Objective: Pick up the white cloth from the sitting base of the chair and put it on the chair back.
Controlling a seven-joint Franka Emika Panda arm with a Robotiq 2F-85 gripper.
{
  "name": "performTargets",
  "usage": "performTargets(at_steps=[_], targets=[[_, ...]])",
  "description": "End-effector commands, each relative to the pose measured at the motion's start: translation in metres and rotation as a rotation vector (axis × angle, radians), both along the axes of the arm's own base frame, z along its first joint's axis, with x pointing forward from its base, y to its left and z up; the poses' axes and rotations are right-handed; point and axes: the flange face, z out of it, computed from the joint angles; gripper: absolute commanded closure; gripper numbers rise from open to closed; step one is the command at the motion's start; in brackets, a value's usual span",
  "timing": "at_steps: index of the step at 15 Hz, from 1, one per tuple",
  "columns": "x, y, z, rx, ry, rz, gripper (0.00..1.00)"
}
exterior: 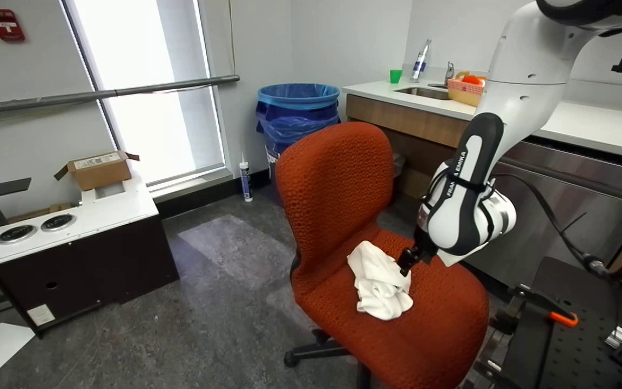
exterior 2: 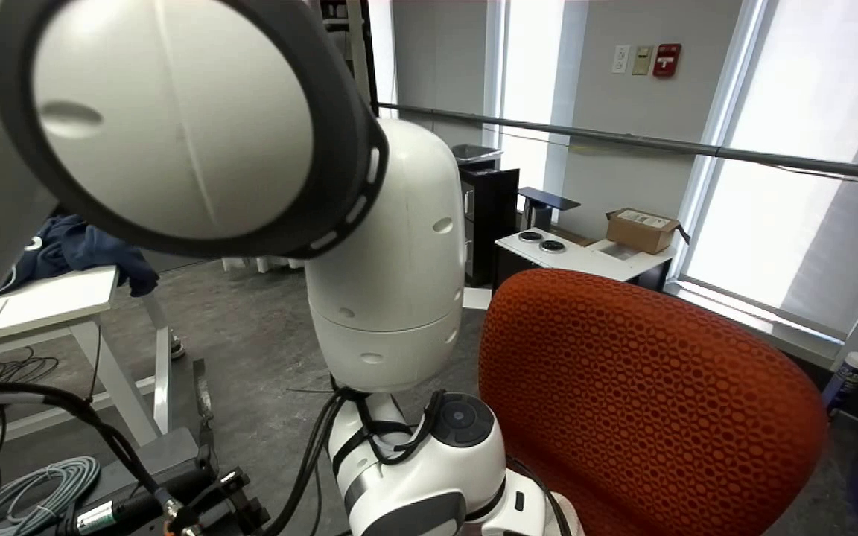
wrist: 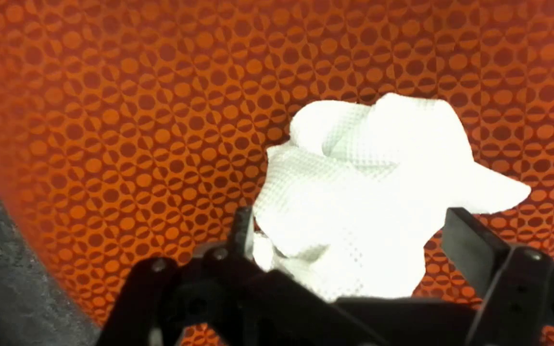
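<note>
Black perforated platform closest to us in an exterior view, an orange-ended tool lying on it, and there looms the white arm, blocking part of the orange-red seat in an exterior view. Over to the wrist view: the gripper is spread wide, fingers well apart above the seat, and the crumpled white cloth sits right in the span between them, spilling out ahead; touching or not, I can't tell. It's lying bunched on the seat, close to the chair back, which rises beside it. Further off, a white counter runs along behind the arm, carrying a basket; across the floor stands a white-topped unit with two burners, and a cardboard box perches on it, flaps out. Deeper into the room, a tube stands upright near a blue-lined bin, and right at the back there's a bright window glowing behind a long grey pipe.
</note>
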Motion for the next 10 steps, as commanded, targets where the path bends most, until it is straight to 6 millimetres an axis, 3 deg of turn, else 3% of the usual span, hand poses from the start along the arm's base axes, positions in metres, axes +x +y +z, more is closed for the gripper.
performTargets(at_steps=[1,5,9,10], targets=[[0.036,-0.006,-0.029,-0.028,-0.059,-0.022,0.00],[0.066,-0.008,-0.053,-0.040,-0.087,-0.017,0.00],[0.079,-0.006,-0.077,-0.043,-0.088,-0.016,0.01],[0.079,-0.007,-0.083,-0.048,-0.084,-0.016,0.26]])
